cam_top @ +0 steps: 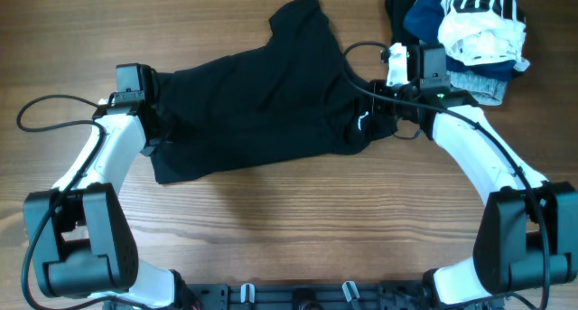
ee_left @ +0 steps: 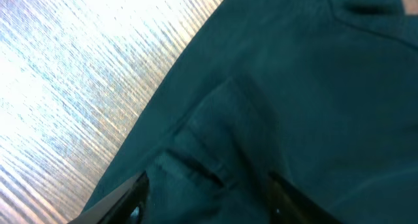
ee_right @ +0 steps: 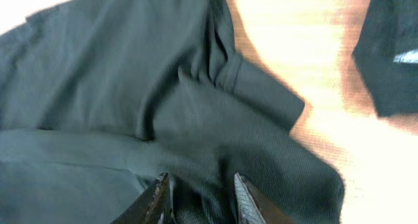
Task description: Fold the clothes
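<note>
A black T-shirt [cam_top: 262, 102] lies spread and rumpled across the middle of the wooden table. My left gripper [cam_top: 159, 122] is at its left edge. In the left wrist view the left gripper [ee_left: 209, 199] is open wide, low over a folded hem of the shirt [ee_left: 294, 100]. My right gripper [cam_top: 381, 120] is at the shirt's right end, near the collar and its white label [cam_top: 363, 122]. In the right wrist view the right gripper [ee_right: 201, 199] has its fingers partly apart, with a ridge of the shirt [ee_right: 130, 87] between them.
A pile of other clothes [cam_top: 470, 30], dark blue, white, striped and grey, sits at the back right, just behind the right arm. A separate black garment [ee_right: 392, 48] lies to the right of the shirt's sleeve. Bare wood [cam_top: 289, 229] lies in front of the shirt.
</note>
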Controlling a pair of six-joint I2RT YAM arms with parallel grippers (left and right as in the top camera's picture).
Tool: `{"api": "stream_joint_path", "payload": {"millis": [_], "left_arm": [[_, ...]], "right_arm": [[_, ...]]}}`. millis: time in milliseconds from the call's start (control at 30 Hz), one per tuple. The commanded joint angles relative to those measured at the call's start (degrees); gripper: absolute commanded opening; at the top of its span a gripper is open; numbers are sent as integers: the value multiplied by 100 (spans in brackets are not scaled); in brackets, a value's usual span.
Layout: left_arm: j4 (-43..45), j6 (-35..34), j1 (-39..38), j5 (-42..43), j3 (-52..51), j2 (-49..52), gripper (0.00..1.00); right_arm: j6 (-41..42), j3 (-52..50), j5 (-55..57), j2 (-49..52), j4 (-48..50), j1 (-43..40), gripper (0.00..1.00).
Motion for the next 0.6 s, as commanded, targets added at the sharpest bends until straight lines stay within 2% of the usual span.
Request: {"api": "stream_joint_path", "payload": {"millis": [0, 100, 167, 233, 300, 567], "left_arm": [[361, 911, -9, -22, 9, 20, 80], [210, 1843, -9, 315, 369, -79, 100], [-184, 2267, -11, 603, 949, -181, 100], [-411, 2625, -11, 868, 1504, -197, 100], [-295, 2863, -11, 938, 1812, -149, 100], [560, 3556, 57, 719, 1969, 778, 100]], "right_arm": [[-72, 809, 24, 24, -361, 35, 43], [-463, 1655, 24, 24, -1115, 35, 57], [-933, 2535, 24, 33, -1904, 35, 72], [-1255, 3056, 33, 33, -2286, 35, 79], [-1432, 3355, 50, 48, -2433, 35, 83], [-1497, 3449, 72, 219, -2575, 35, 82]]}}
